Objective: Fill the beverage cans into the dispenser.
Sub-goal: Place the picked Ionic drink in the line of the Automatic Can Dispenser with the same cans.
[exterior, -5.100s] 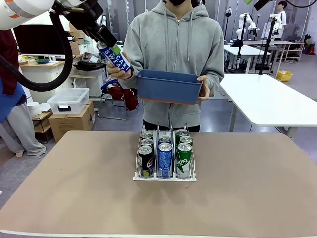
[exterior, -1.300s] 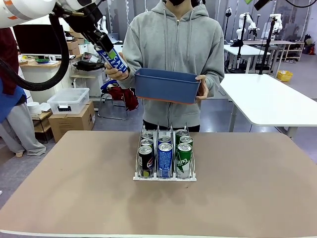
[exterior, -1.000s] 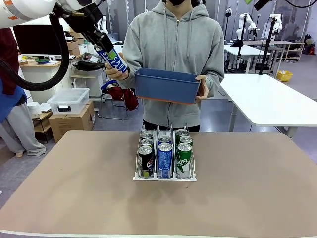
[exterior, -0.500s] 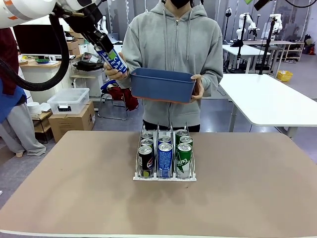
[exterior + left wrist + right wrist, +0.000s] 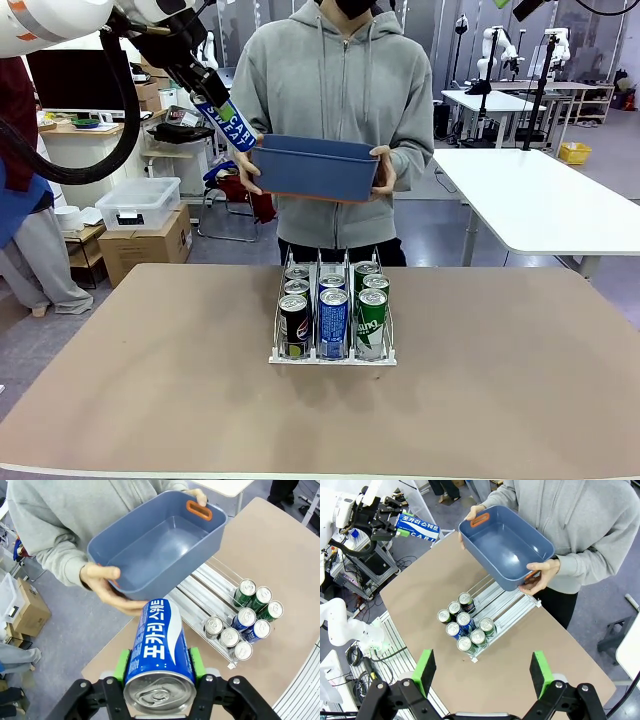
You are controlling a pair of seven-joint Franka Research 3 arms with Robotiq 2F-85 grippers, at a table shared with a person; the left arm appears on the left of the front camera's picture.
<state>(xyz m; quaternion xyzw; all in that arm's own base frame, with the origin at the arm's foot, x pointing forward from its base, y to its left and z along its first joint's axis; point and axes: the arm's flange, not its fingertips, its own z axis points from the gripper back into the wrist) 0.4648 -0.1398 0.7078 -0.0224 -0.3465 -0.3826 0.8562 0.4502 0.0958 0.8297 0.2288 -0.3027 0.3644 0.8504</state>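
cans (image 5: 332,318) in dispenser (image 5: 278,358) | tub (image 5: 315,170) above, behind

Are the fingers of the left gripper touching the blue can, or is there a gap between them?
Touching. In the left wrist view, the green pads of the left gripper press against both sides of the blue can, with no gap showing.

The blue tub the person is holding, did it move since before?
Yes. The blue tub has shifted toward picture left in the front view, judged against the dispenser, nearer the blue can in the left fingers.

Eight upright cans (image 5: 333,310) in dispenser (image 5: 332,355); blue can (image 5: 160,652) aloft.
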